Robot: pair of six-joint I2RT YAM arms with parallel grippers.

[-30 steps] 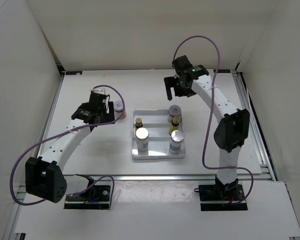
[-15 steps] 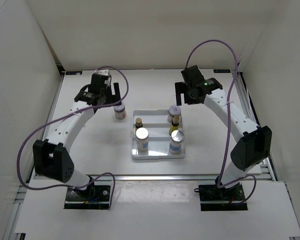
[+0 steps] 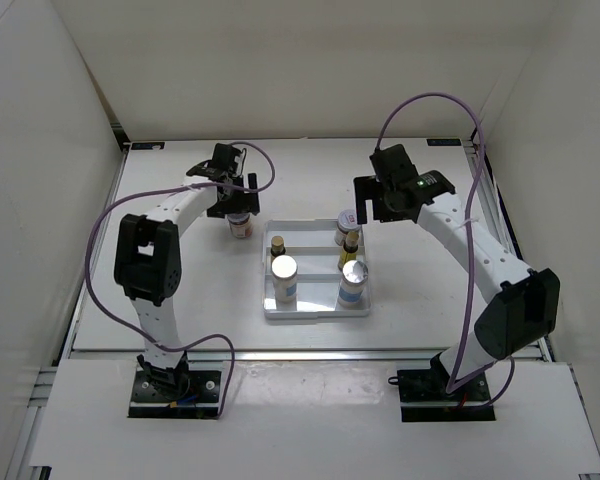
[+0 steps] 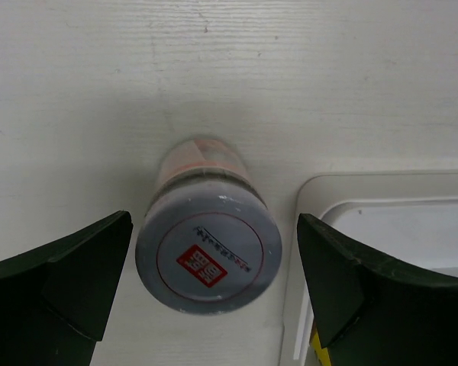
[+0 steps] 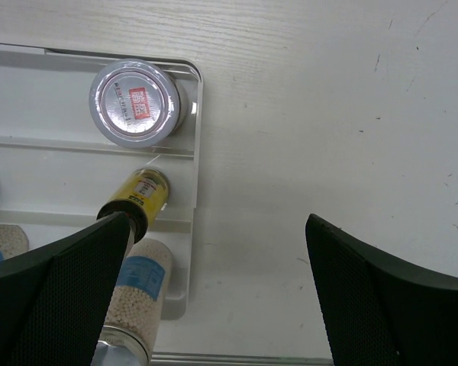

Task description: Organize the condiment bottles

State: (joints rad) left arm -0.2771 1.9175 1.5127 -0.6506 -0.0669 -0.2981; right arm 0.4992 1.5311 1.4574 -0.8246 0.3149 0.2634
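**Beside the tray's far-left corner, the last jar waits**

Nearest the arm bases, the tray [image 3: 315, 312] has its front row filled: two white cylinders [image 3: 284, 272] stand side by side. Behind them stand two dark bottles [image 3: 277, 243] with yellow labels. Further back, the stowed jar [image 3: 347, 218] sits in the far-right corner. The far-left corner looks bare, and that seems the natural home for what remains.

Just outside that corner, on the table [image 3: 180, 290], the loose jar [image 4: 208, 263] stands upright, close to the rim but apart from it. The left gripper [image 4: 214, 219] hangs right over it, spread wide and gripping nothing, with the red-marked lid nearly centred between the fingers. Over on the far right, the right gripper [image 5: 217, 221] hovers above bare table beside the tray. It too is wide apart and empty, well out of the way.

The call is a straight descent. The finger on the tray side [image 4: 343, 290] has only a narrow lane between jar and rim, so a nudge away from the tray first would help. Close on the body below the lid, not on the lid's edge. Then lift well clear of the rim before crossing, and set the jar down flat, away from the nearby dark bottle.
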